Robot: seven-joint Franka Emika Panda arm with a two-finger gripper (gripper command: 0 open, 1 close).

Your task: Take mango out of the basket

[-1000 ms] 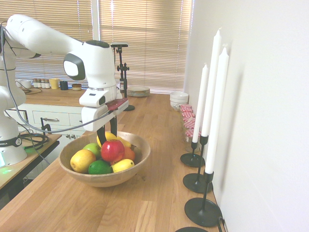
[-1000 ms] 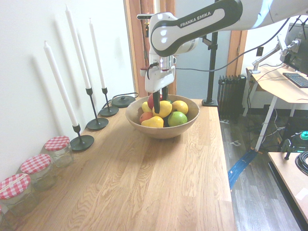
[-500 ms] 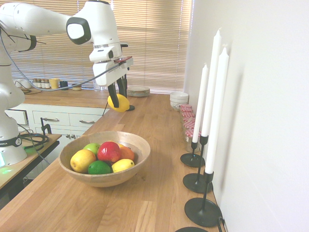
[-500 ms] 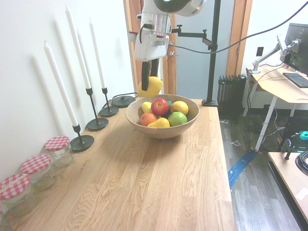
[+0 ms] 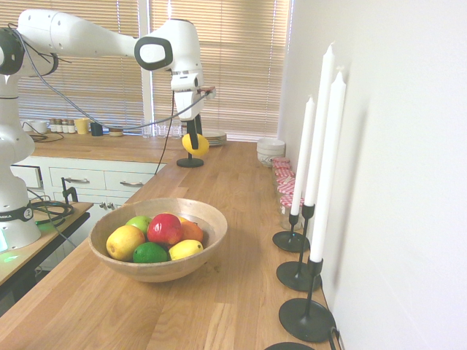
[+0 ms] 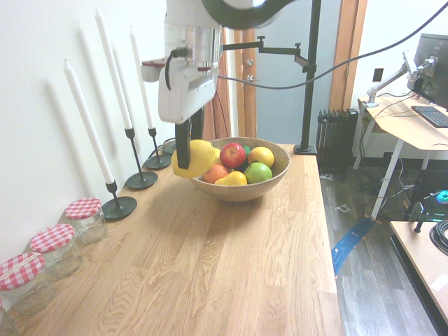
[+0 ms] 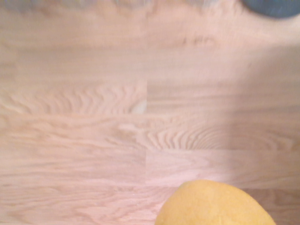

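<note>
Mango Held Clear of the Basket

The bench [image 5: 219, 313] carries the basket [image 5: 160, 271], a wide wooden bowl (still, to my eye, rather full): red apple [image 5: 165, 229], orange [image 5: 191, 231] and other fruit inside. Outside it, above the bench, the pincer [image 6: 190, 157] is clamped on the yellow mango [image 6: 199, 159].

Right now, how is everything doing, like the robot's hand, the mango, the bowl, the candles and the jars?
Gripper: shut on the mango
Mango: held in the air, out of the bowl
Bowl: upright, full of fruit
Candles: standing in holders, unlit
Jars: lids on
</note>
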